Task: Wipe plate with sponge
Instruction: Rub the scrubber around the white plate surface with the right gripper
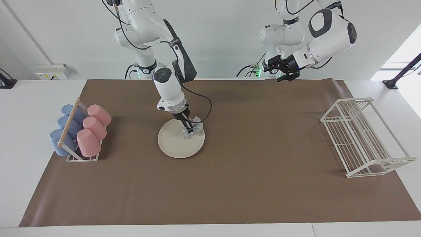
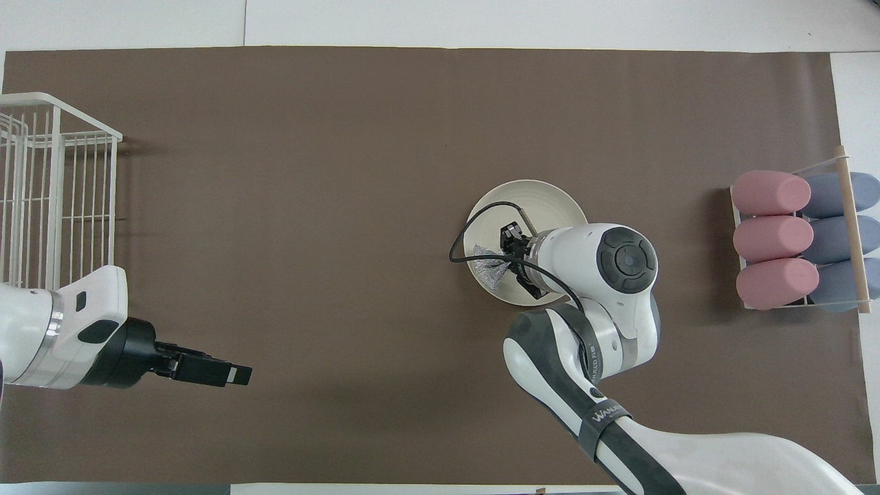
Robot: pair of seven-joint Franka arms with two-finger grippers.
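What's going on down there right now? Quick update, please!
Right gripper shut on crinkled silvery scrubber sponge, pressing it onto round cream plate. Left gripper open, waiting high near its base. Nothing in the way.

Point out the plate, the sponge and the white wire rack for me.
plate (image 1: 172, 144): facing view, bare cream surface toward the right arm's end.
sponge (image 1: 194, 130): facing view, crinkled silvery edge beside the fingertips.
white wire rack (image 1: 358, 144): facing view, its slanted grid.

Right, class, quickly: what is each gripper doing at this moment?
Left gripper: open, empty, raised over the table edge nearest the robots.
Right gripper: shut on the crinkled silvery-grey sponge, on the round cream-white plate.
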